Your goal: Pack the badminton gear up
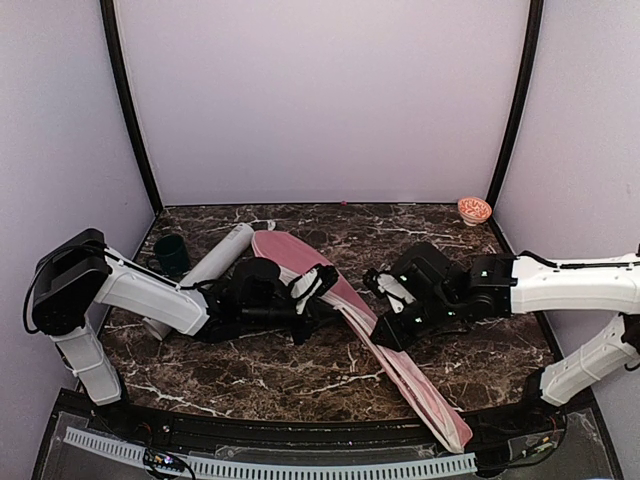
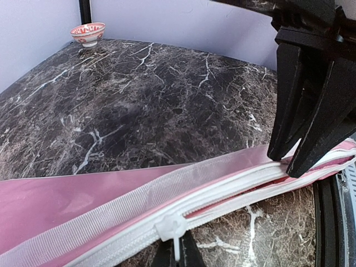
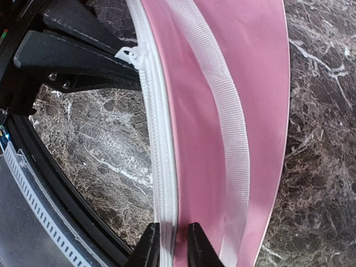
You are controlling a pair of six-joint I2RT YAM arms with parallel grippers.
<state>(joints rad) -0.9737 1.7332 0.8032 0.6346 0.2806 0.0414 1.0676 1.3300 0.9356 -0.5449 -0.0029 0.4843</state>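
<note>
Left gripper is clamped tight on the white zipper pull of the pink cover. The pull sits between its fingertips, placed to be dragged along the zipper track. Right gripper is narrow, tips either side of the white zip edge further along. That reads as a pinch on the cover, likely anchoring the fabric so the zip runs taut instead of bunching. The track between the two grippers looks parted, so closing is judged unfinished. The cover lies diagonally on the marble surface, from mid-left out past the near edge right of centre. White tube is near the left edge, green cup beside it. Orange bowl is in the far right corner. No rackets or shuttlecocks visible; can't tell if they're inside.
</note>
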